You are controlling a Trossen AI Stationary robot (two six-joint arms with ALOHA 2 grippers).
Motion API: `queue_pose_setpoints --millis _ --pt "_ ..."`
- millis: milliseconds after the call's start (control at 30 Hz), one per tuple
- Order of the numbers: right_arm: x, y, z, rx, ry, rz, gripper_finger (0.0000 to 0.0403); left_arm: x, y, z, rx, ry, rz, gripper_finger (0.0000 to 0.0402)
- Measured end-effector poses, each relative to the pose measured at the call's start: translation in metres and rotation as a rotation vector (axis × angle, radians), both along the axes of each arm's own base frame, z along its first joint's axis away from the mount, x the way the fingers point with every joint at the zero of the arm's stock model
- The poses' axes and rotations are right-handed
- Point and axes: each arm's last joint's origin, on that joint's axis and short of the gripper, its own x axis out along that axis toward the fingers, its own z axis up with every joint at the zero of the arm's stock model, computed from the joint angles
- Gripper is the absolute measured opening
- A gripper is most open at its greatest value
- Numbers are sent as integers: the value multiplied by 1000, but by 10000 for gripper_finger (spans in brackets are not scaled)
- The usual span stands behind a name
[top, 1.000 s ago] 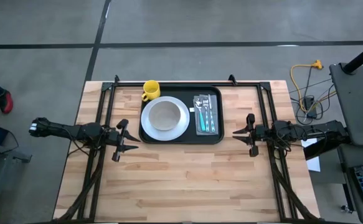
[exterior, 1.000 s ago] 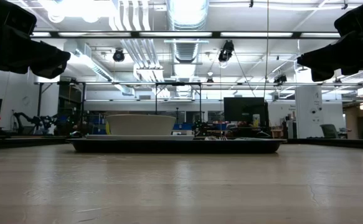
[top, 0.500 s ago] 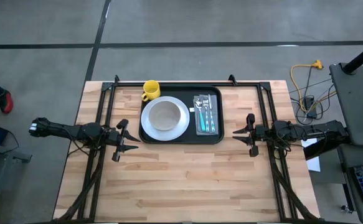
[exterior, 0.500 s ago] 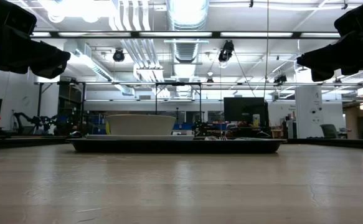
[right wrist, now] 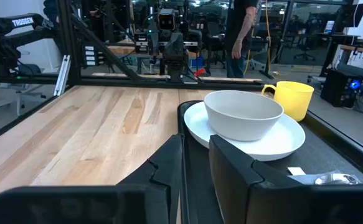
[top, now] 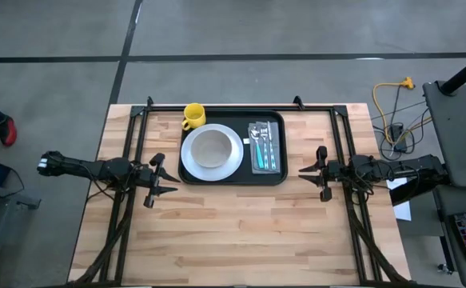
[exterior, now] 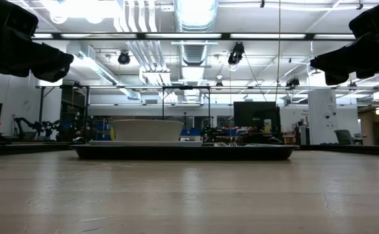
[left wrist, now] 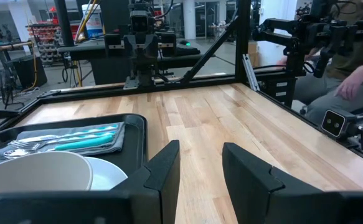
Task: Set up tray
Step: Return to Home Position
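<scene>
The black tray (top: 274,178) lies flat at the table's far middle. On it a white plate (top: 234,164) carries a white bowl (top: 212,147). Cutlery on a folded grey napkin (top: 264,148) lies in the tray's right part. A yellow mug (top: 193,116) stands at the tray's far left corner; whether it is on the tray or just off it, I cannot tell. My left gripper (top: 165,178) hovers open just left of the tray. My right gripper (top: 311,172) hovers open just right of it. Both point at the tray, touching nothing.
A black metal frame (top: 217,106) runs along the table's far edge and down both sides. Bare wood (top: 233,232) fills the near half of the table. A person's hand and sleeve (left wrist: 355,78) show beyond the table's near edge, and another person stands in the room (right wrist: 238,31).
</scene>
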Motion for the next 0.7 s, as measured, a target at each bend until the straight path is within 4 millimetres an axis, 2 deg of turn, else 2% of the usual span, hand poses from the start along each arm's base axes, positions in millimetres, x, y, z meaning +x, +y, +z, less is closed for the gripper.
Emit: queue_pose_setpoints --millis 367,700 --pt "0 0 0 0 0 0 84 0 0 0 0 0 0 102" --pt "0 0 0 0 0 -1 68 0 0 0 0 0 0 102"
